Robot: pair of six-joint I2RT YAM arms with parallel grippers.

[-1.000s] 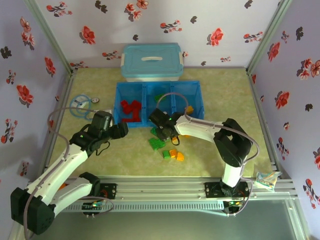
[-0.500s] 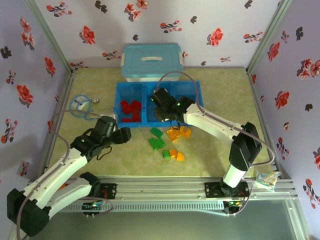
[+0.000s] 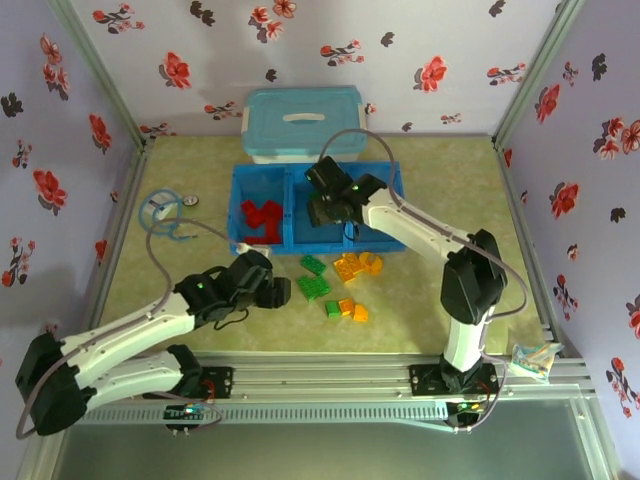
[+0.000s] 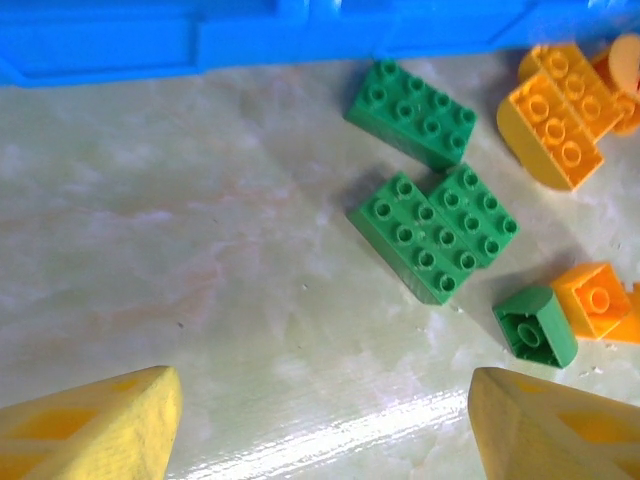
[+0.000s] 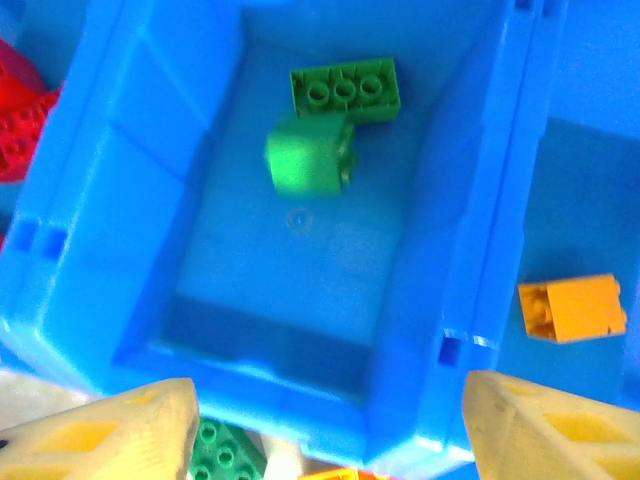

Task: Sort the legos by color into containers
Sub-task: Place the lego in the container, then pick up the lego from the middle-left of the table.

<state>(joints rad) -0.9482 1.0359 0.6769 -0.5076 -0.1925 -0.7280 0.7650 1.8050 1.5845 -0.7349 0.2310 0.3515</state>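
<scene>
While the right tool (image 5: 330,425) hangs spread and empty over the middle compartment (image 5: 300,275) of the blue tray (image 5: 445,240), two green legos (image 5: 345,92) lie at its 12 o'clock; the left tool (image 4: 320,425), likewise spread, faces loose green legos (image 4: 432,236) on the table (image 4: 200,250).

Bright even light, soft shadows, slight blur

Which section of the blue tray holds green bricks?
The bright blue plastic tray's middle compartment; the left compartment holds red bricks, the right compartment an orange brick.

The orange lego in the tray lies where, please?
Right wrist view: the orange lego lies in the right compartment, across the divider from two green legos.
</scene>
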